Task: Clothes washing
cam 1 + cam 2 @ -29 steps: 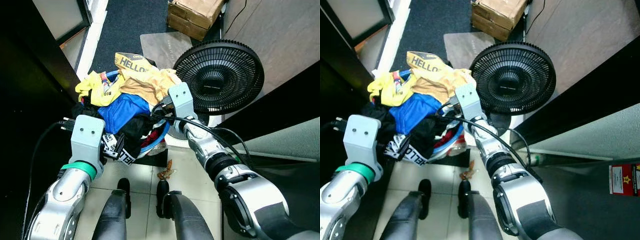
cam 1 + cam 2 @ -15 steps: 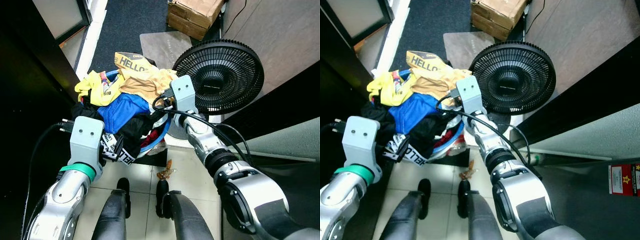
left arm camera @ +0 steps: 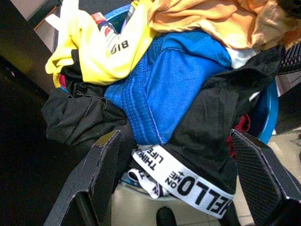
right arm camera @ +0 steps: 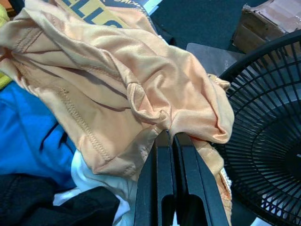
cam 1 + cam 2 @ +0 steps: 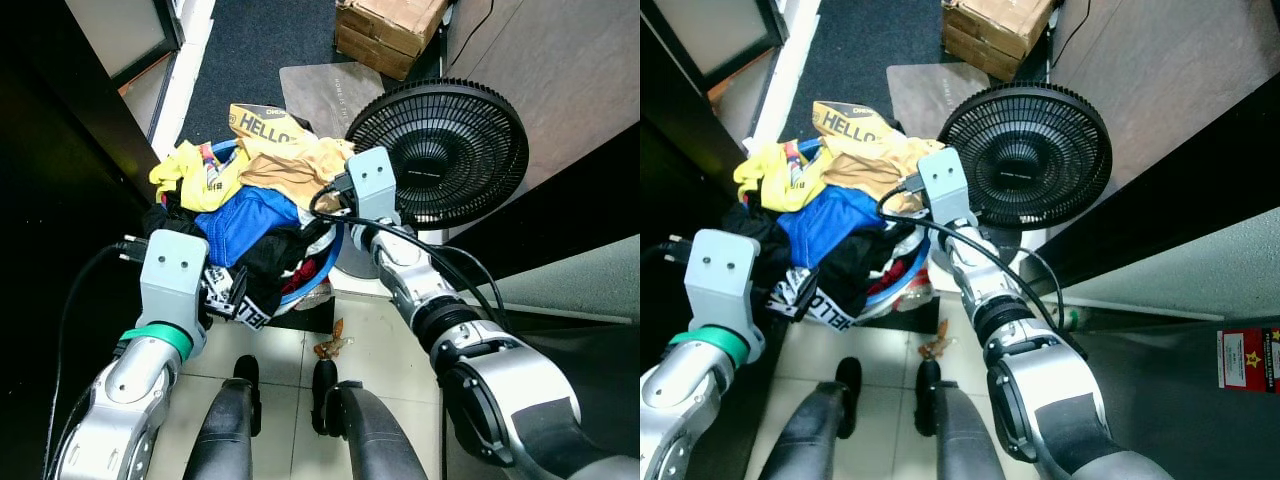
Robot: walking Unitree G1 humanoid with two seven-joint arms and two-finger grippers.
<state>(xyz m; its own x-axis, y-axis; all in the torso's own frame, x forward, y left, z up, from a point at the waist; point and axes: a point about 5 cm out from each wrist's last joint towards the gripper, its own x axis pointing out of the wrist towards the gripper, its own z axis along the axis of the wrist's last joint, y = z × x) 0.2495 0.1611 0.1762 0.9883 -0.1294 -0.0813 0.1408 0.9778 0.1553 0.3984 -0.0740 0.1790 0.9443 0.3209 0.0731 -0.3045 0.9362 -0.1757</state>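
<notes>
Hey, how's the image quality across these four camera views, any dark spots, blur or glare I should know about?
Left eye view: sharp and evenly lit, but the area beside the left gripper is near black. Right eye view: much the same, no blur. Left wrist view: the blue garment is crisp, the close fingers softer. Right wrist view: mild sheen on the orange satin cloth, no harsh glare; the round black fan grille stays readable.

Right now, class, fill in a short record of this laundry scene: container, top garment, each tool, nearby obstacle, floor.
container: blue basket, heaped with clothes
top garment: orange garment, beside yellow shirt
right tool: shut, pinching a fold of the orange garment
left tool: open, at the pile's near side by the white HELLO waistband
obstacle: black fan to the basket's right
floor: pale tiles
</notes>
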